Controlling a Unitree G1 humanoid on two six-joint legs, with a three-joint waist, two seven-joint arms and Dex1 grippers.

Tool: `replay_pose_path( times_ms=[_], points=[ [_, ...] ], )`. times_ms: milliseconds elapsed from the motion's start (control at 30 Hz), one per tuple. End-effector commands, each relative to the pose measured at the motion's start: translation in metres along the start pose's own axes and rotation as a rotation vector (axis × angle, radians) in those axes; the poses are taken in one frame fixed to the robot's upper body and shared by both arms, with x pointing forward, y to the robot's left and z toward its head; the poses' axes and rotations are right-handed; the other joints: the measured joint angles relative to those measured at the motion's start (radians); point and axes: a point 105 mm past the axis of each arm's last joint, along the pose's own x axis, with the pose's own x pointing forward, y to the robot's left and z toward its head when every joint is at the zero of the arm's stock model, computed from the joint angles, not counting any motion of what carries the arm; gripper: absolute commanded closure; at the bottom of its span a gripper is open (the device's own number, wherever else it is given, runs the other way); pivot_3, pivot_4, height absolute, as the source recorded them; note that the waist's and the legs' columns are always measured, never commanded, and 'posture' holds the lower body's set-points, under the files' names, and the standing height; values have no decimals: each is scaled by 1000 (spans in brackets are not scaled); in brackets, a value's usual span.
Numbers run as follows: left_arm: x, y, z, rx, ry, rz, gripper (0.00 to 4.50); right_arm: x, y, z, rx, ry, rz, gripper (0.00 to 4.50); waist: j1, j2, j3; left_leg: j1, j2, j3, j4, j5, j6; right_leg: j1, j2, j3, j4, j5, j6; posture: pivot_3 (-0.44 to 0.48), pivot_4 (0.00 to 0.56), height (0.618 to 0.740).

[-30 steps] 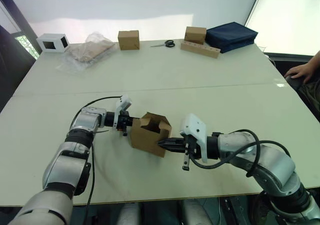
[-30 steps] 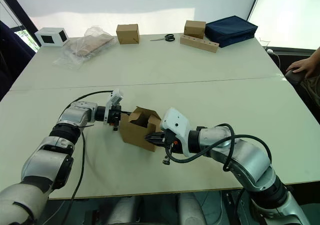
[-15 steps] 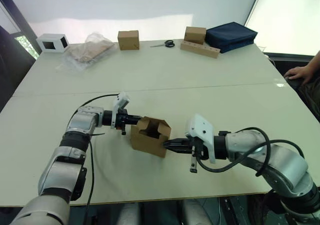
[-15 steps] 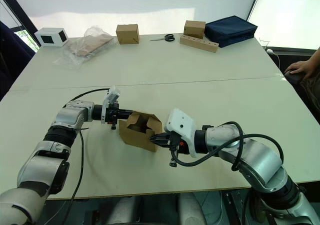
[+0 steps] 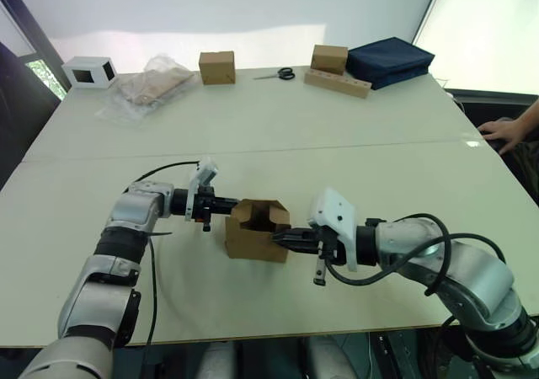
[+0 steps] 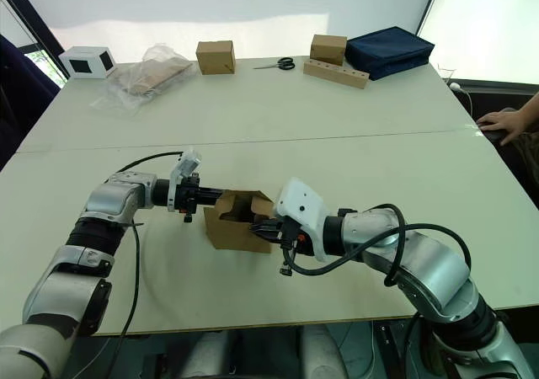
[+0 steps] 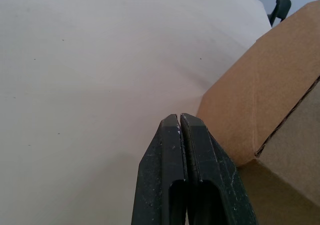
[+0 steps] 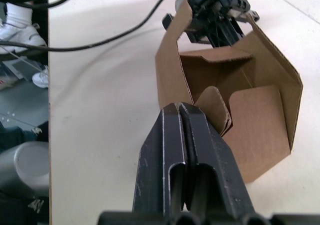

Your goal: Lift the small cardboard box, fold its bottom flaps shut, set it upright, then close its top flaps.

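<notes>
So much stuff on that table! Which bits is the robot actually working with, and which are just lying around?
In use:
small cardboard box
left gripper
right gripper

Lying about:
two brown cubes
white box
plastic bag
scissors
wooden block
blue bag

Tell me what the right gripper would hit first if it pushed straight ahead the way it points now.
Most likely the small cardboard box. The right gripper, fingers shut, points at its near side and sits at or against it. Beyond the box, the left gripper stands at the far side.
</notes>
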Motion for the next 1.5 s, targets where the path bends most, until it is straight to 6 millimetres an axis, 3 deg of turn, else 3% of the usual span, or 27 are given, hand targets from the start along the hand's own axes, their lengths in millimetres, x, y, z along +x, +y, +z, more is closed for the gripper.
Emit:
replay_pose_path(
  times_ms=[33, 600, 967, 1500],
  points=[
    [-3, -5, 7, 24, -26, -15, 4461, 1, 3, 6, -26, -16, 2, 4500, 0, 0, 0, 0, 0, 0, 0, 0, 0, 0, 0, 0, 0, 0, 0, 0, 150, 740],
    [4, -12, 5, 34, -20, -34, 4461, 17, -2, 2, 41, -8, 5, 4500, 0, 0, 0, 0, 0, 0, 0, 0, 0, 0, 0, 0, 0, 0, 0, 0, 150, 740],
    [6, -13, 8, 47, -29, -37, 4461, 16, -5, 13, 41, -57, 16, 4500, -1, 0, 0, 0, 0, 0, 0, 0, 0, 0, 0, 0, 0, 0, 0, 0, 150, 740],
    [7, -16, 8, 57, -37, -37, 4461, 29, -7, -8, 96, 14, 17, 4500, -1, 0, 0, 0, 0, 0, 0, 0, 0, 0, 0, 0, 0, 0, 0, 0, 150, 740]
  ],
)
